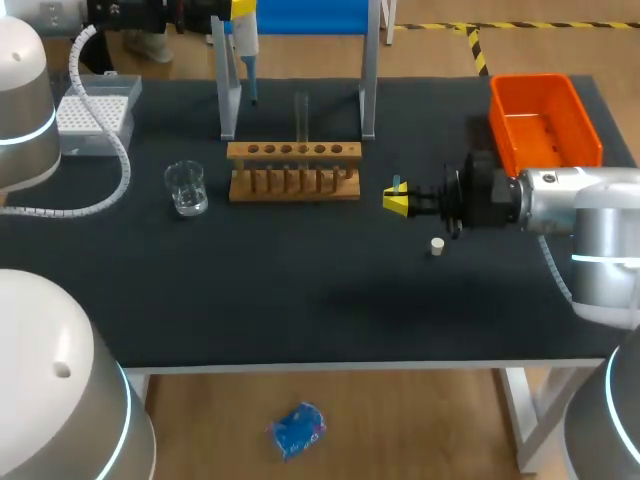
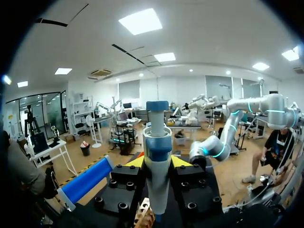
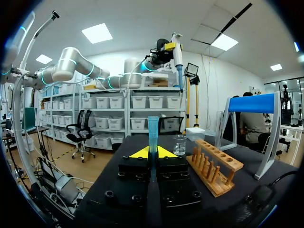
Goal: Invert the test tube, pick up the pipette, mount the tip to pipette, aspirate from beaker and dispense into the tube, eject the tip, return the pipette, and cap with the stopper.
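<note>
Here the pipette (image 2: pixel 157 156) is grasped by the left gripper (image 2: pixel 157 162); it is clamped from both sides between the yellow fingers (image 2: pixel 135 162), its blue head rising past them and its shaft running down between the black finger blocks; it is held high, beside the blue-barred stand (image 1: pixel 300 15) at the table's (image 1: pixel 300 300) far edge. A blue tip (image 3: pixel 153 130) is pinched upright between the right gripper's (image 3: pixel 153 153) closed fingers; that gripper is held low over the table. Ahead of the right fingers the beaker (image 3: pixel 179 145) is seen standing on the table; ahead and to one side the wooden rack (image 3: pixel 213 166) is set, and the tube (image 1: pixel 301 115) stands upright in one of its middle holes; which end is up cannot be told. The white stopper (image 1: pixel 437 245) lies on the table just behind the right fingers, near but apart from them. Past the beaker a white tip box (image 1: pixel 95 115) is placed; an orange bin (image 1: pixel 543 125) sits behind the right gripper.
</note>
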`<state>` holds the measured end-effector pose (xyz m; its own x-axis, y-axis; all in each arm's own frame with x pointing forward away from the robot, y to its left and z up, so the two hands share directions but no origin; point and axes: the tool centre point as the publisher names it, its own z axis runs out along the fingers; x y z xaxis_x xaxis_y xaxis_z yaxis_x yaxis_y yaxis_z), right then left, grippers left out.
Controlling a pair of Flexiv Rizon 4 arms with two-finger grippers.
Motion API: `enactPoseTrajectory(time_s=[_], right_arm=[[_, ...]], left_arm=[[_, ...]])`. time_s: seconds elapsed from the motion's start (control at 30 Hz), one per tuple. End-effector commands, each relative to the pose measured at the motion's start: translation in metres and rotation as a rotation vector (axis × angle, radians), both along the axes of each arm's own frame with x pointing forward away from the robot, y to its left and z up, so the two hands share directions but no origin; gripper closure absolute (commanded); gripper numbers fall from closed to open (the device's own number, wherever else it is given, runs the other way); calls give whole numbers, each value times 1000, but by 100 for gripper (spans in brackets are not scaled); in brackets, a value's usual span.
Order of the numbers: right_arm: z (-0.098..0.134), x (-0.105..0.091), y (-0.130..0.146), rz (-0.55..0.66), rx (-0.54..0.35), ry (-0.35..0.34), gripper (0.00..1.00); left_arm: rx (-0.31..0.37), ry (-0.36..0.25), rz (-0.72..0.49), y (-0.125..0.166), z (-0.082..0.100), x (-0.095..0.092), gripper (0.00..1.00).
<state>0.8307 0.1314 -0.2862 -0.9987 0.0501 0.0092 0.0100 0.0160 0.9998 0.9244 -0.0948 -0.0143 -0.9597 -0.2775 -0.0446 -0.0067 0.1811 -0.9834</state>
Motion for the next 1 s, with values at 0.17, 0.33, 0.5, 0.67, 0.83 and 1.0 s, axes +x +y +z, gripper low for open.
enactPoseTrajectory(time_s=[0.17,0.33,0.5,0.67,0.83,1.0], right_arm=[[0,0,0,-1,-2,0,100],[0,0,0,-1,-2,0,100],[0,0,0,-1,-2,0,100],[0,0,0,-1,-2,0,100],[0,0,0,-1,-2,0,100],[0,0,0,-1,-2,0,100]], left_arm=[[11,31,-63,-29,-8,-27,100],[0,27,-69,-58,-3,-56,100],[-40,11,-80,-87,2,-78,100],[-87,17,-95,-113,2,-95,100],[-74,49,-158,-135,-7,-106,100],[-36,58,-186,-139,-11,-107,100]])
